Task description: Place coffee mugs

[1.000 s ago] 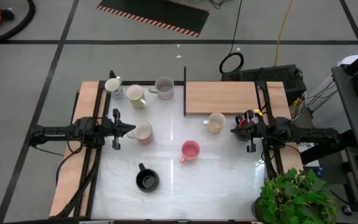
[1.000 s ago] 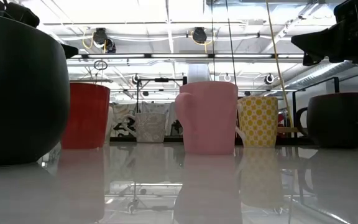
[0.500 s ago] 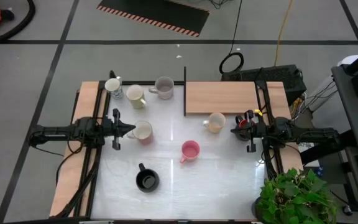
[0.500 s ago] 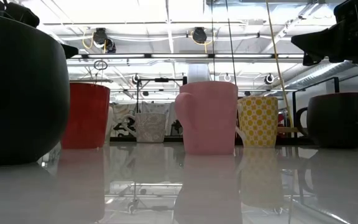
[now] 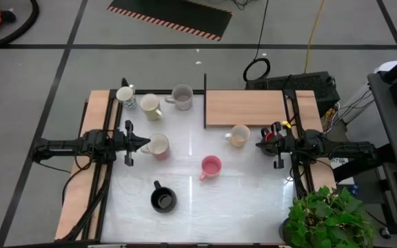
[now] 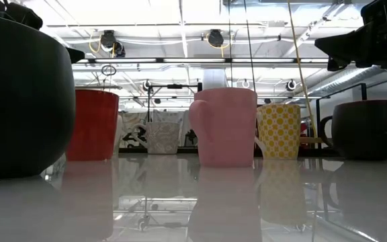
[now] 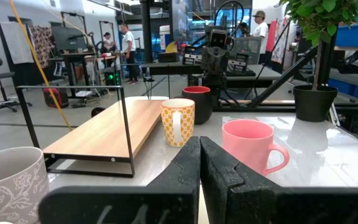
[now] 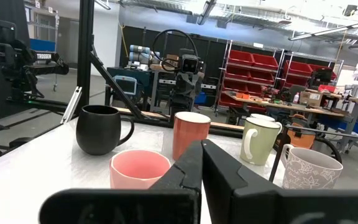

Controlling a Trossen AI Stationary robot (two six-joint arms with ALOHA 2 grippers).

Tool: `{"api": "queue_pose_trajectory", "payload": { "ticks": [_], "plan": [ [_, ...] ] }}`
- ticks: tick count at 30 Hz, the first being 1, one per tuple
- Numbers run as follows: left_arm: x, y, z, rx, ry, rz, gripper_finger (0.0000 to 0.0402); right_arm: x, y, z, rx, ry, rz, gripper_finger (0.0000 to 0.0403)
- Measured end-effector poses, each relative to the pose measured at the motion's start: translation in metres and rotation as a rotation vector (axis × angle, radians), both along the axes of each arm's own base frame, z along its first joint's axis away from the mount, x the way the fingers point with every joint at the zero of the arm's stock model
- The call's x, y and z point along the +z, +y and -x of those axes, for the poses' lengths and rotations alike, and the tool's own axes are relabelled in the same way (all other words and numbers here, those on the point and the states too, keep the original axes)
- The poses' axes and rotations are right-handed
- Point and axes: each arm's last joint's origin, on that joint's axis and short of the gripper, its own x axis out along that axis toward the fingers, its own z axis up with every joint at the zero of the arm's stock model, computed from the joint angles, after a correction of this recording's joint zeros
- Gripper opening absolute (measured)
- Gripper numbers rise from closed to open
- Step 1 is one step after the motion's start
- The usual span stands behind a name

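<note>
Here, both arms were stretched over the white tabletop (image 5: 253, 200), each one coming in from its own side. The left hand (image 5: 143, 143) had its two fingers pressed fully together and gripped nothing; its tip was just beside a red mug (image 5: 158, 147) with a pale inside, left of the middle. The right hand (image 5: 260, 145) was also fully closed and empty, and it pointed toward the middle from the right edge. A black mug with a red inside (image 5: 271, 136) stood right next to that hand, partly hidden by it.

The other mugs were spread over the surface. A yellow patterned mug (image 5: 239, 136) stood just in front of the wooden shelf (image 5: 245, 107), near the right hand. A pink mug (image 5: 211, 167) was close to the middle, with its handle turned to the left side. A black mug (image 5: 163, 200) stood nearer the front edge, well apart from the others. At the far left corner three mugs made a short row: a white mug with blue marks (image 5: 126, 96), a cream mug (image 5: 150, 106) and a grey mug (image 5: 181, 97).

In the low view the black mug (image 6: 20, 94) filled the left side, and the pink mug (image 6: 224, 126) stood in the centre. At the front right corner a green plant (image 5: 329, 219) stood beside the tabletop.
</note>
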Motion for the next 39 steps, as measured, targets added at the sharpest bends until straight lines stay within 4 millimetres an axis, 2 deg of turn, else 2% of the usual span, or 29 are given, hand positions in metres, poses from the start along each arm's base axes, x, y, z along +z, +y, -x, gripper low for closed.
{"api": "queue_pose_trajectory", "payload": {
  "ticks": [8,15,29,34,39],
  "plan": [
    [0.0001,0.0000,0.0000,0.000,0.000,0.000,0.0005,0.0000,0.0000,0.0000,-0.001,0.000,0.001,0.0000],
    [0.0001,0.0000,0.0000,0.000,0.000,0.000,0.0005,0.0001,-0.0024,0.0000,-0.100,0.000,0.128,0.0000],
    [0.0000,0.0000,0.0000,0.001,0.001,-0.015,0.0005,0.0000,-0.0023,0.0000,-0.094,0.000,0.115,0.0000],
    [0.0001,0.0000,0.0000,0.001,0.001,-0.018,0.0005,0.0001,-0.0023,0.0000,-0.108,0.001,0.226,0.0000],
    [0.0001,0.0000,0.0000,0.001,0.001,-0.018,0.0005,0.0001,-0.0023,0.0000,-0.110,0.001,0.251,0.0000]
  ]
}}
